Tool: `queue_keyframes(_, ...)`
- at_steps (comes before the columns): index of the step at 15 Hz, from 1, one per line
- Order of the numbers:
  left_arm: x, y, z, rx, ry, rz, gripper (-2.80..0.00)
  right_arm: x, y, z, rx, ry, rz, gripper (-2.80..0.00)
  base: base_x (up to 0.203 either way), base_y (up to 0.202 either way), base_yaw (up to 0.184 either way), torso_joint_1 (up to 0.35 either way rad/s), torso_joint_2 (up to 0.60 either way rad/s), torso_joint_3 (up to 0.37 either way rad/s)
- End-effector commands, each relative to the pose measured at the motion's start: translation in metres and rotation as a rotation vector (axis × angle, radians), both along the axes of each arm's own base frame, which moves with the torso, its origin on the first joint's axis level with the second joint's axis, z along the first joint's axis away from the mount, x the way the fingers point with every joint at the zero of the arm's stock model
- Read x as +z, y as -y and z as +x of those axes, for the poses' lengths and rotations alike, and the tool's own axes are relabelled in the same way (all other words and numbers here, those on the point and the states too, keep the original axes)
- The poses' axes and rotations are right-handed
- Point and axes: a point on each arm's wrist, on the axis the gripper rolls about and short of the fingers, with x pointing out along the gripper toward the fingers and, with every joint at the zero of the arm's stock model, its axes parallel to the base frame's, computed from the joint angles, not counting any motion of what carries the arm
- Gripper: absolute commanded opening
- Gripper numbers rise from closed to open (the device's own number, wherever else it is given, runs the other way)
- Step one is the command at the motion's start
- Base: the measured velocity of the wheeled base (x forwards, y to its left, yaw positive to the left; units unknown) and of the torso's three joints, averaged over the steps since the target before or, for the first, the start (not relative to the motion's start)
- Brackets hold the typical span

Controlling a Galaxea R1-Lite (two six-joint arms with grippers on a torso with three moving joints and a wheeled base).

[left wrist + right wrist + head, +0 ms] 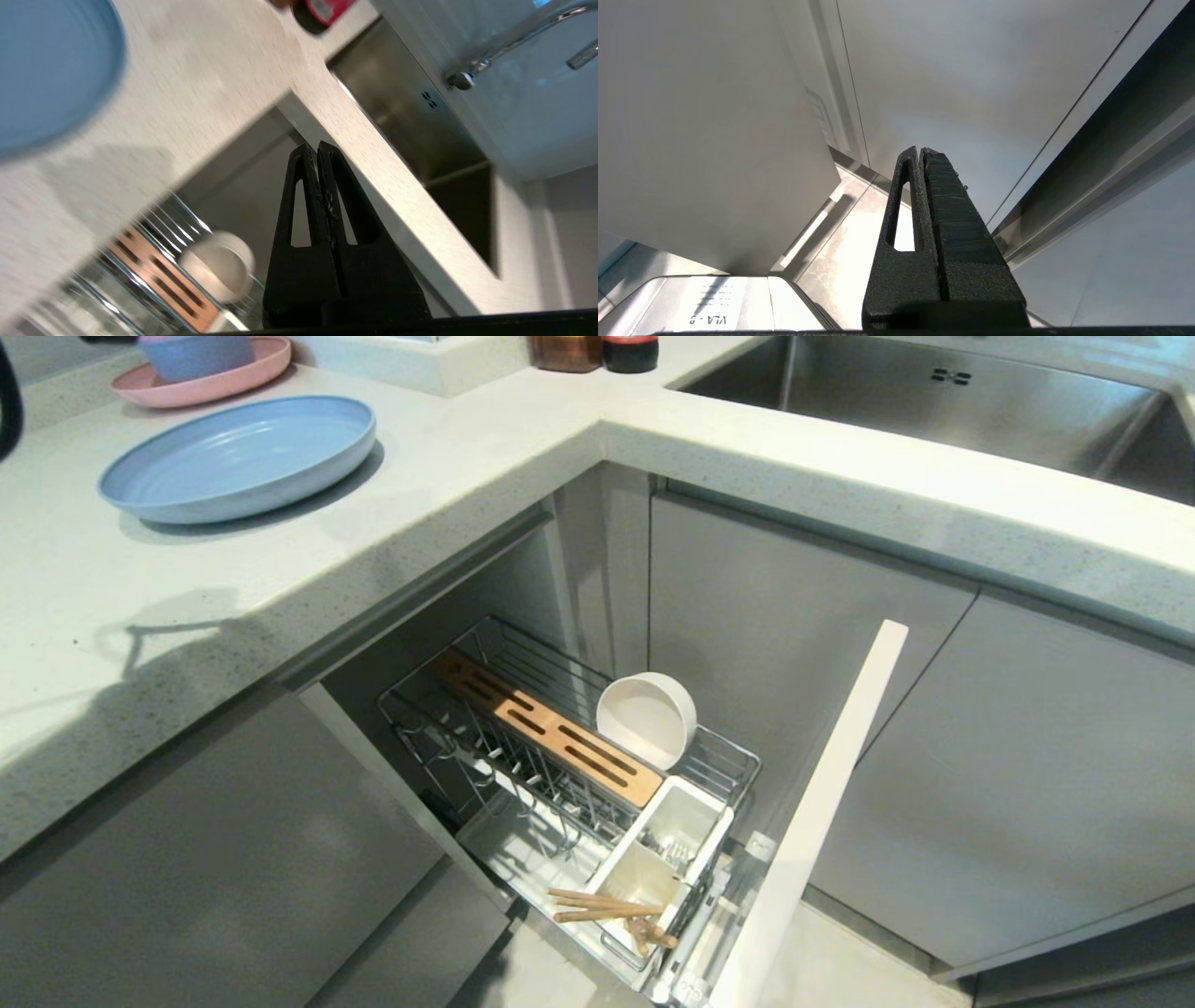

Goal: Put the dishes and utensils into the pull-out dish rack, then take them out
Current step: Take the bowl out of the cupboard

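Head view shows the pull-out dish rack (523,747) drawn out of the corner cabinet, below the pale speckled surface (280,569). The off-white bowl (647,719) stands tipped on its edge against the rack's far side, just beside the slotted bamboo strip (541,728). The chopsticks (607,907) lie across the nearer white cup (639,882), and metal cutlery (667,847) shows dimly in the cup behind it. The light-blue plate (238,457) sits flat on the surface, up and to the left of the rack, well apart from it, with a pink plate (201,383) further back. The steel sink (934,401) lies to the right.

Neither arm appears in that view. In the left wrist view the left pincer (318,147) has its two tips pressed together with nothing between them, hanging above the surface's edge. From it the light-blue plate (51,70) lies off to one side on the surface, while the bowl (217,266) and rack (154,261) lie lower, beneath the overhang. The right pincer (920,150) is likewise closed and empty, parked low by the cabinet fronts (948,70).

Being round, the plate offers no long axis; its raised rim is what matters. I judge the left arm the nearer to it, and the plate one of the dishes yet unloaded.
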Motion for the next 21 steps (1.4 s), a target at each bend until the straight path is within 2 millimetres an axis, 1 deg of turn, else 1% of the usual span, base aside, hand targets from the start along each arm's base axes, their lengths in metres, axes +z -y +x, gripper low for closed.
queue_keyframes(1,-0.016,0.024,0.007,-0.028,-0.078,-0.057,-2.80,0.000,0.000,0.000,0.000,-0.002,0.000,-2.80,0.000,0.000,0.000,0.000,0.00,0.000)
queue_keyframes(5,-0.062,0.054,0.019,-0.066,-0.333,-0.034,-2.80,0.000,0.000,0.000,0.000,-0.002,0.000,-2.80,0.000,0.000,0.000,0.000,0.00,0.000)
queue_keyframes(8,-0.085,0.077,0.031,-0.107,-0.429,-0.008,-2.80,0.000,0.000,0.000,0.001,-0.002,0.000,-2.80,0.000,0.000,0.000,0.000,0.00,0.000)
queue_keyframes(11,-0.113,0.096,0.051,-0.082,-0.511,0.026,-2.80,0.000,0.000,0.000,0.000,-0.002,0.000,-2.80,0.000,0.000,0.000,0.000,0.00,0.000)
queue_keyframes(13,-0.132,0.107,0.070,-0.046,-0.546,0.061,-2.80,0.000,0.000,0.000,0.000,-0.002,0.000,-2.80,0.000,0.000,0.000,0.000,0.00,0.000)
queue_keyframes(15,-0.145,0.110,0.087,-0.035,-0.586,0.079,-2.80,0.000,0.000,0.000,0.000,-0.002,0.000,-2.80,0.000,0.000,0.000,0.000,0.00,0.000)
queue_keyframes(16,-0.149,0.111,0.092,-0.043,-0.603,0.083,-2.80,0.000,0.000,0.000,0.000,-0.002,0.000,-2.80,0.000,0.000,0.000,0.000,0.00,0.000)
queue_keyframes(17,-0.152,0.113,0.095,-0.054,-0.618,0.086,0.00,0.000,0.000,0.000,0.000,-0.002,0.000,-2.80,0.000,0.000,0.000,0.000,0.00,0.000)
queue_keyframes(21,-0.166,0.121,0.115,-0.051,-0.636,0.073,0.00,0.000,0.000,0.000,0.000,-0.002,0.000,-2.80,0.000,0.000,0.000,0.000,0.00,0.000)
